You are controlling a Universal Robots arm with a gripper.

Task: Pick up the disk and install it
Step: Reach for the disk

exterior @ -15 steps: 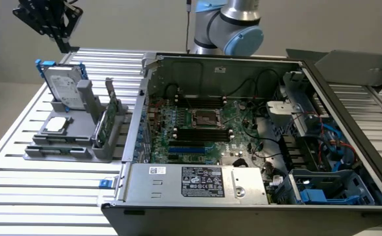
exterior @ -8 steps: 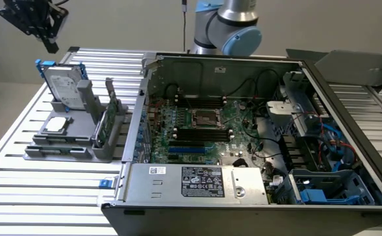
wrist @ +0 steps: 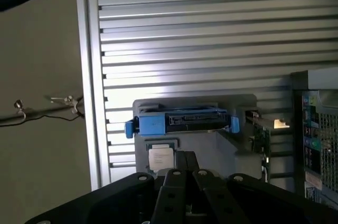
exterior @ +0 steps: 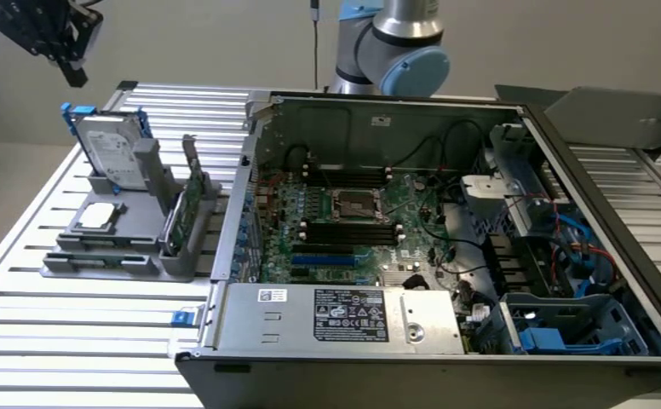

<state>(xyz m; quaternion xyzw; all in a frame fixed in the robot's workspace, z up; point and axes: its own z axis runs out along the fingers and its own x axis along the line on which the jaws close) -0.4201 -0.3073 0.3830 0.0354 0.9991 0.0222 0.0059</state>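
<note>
Item: disk (exterior: 115, 152), standing upright in grey holder (exterior: 120, 232). Likely rigid, weighty, shock-sensitive; best taken by top edge between blue rails (wrist: 152, 124). Gripper (exterior: 74, 77): above holder, fingers pressed together, empty.

surface: slatted metal table (exterior: 92, 341) | on it: grey rack (exterior: 89, 262); open computer case (exterior: 445, 379)

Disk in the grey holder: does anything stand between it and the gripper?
Nothing visible does. The shut gripper hangs above the disk, which stands upright in the grey holder, with open air between. The green circuit card stands off to the disk's side.
</note>
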